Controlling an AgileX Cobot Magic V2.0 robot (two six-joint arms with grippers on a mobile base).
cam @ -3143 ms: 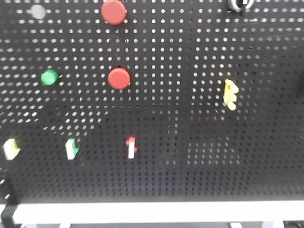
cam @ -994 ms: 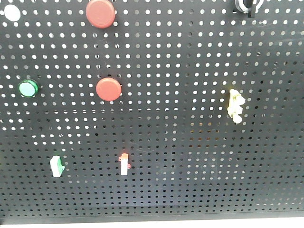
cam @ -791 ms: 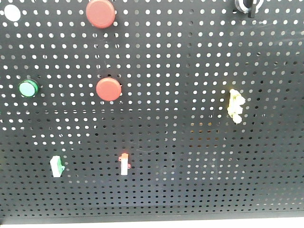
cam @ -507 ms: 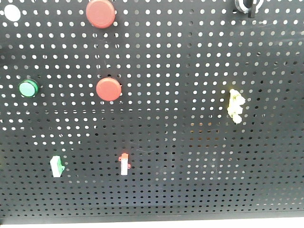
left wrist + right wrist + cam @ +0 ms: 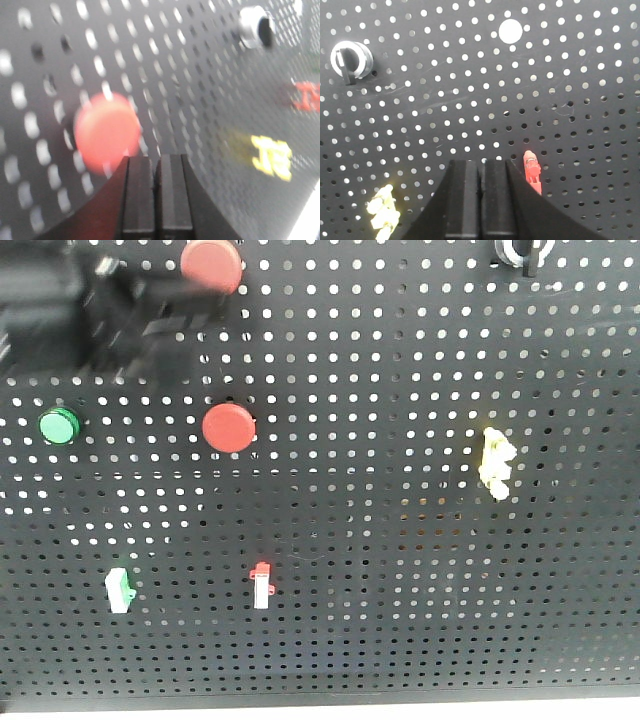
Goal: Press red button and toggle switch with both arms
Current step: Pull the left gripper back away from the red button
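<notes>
On the black pegboard [image 5: 400, 360] there are two red buttons, an upper one [image 5: 212, 265] and a lower one [image 5: 228, 427]. A yellow toggle switch [image 5: 495, 465] is at the right. A red-and-white switch [image 5: 262, 585] and a green-and-white switch [image 5: 120, 590] sit low. My left arm [image 5: 120, 325] is a dark blur at the upper left, beside the upper red button. In the left wrist view my left gripper [image 5: 156, 160] is shut and empty, just right of a blurred red button [image 5: 106, 132]. My right gripper [image 5: 481, 162] is shut and empty, between a red toggle [image 5: 532, 170] and a yellow toggle [image 5: 382, 217].
A green button [image 5: 58, 425] is at the left and a black-and-silver selector knob [image 5: 520, 250] at the top right; the knob also shows in the right wrist view [image 5: 349, 60]. The board's pale lower edge [image 5: 320, 712] runs along the bottom.
My left arm has come into the front view at the upper left, blurred with motion, next to the upper red button. The buttons and switches have not moved over the last second.
</notes>
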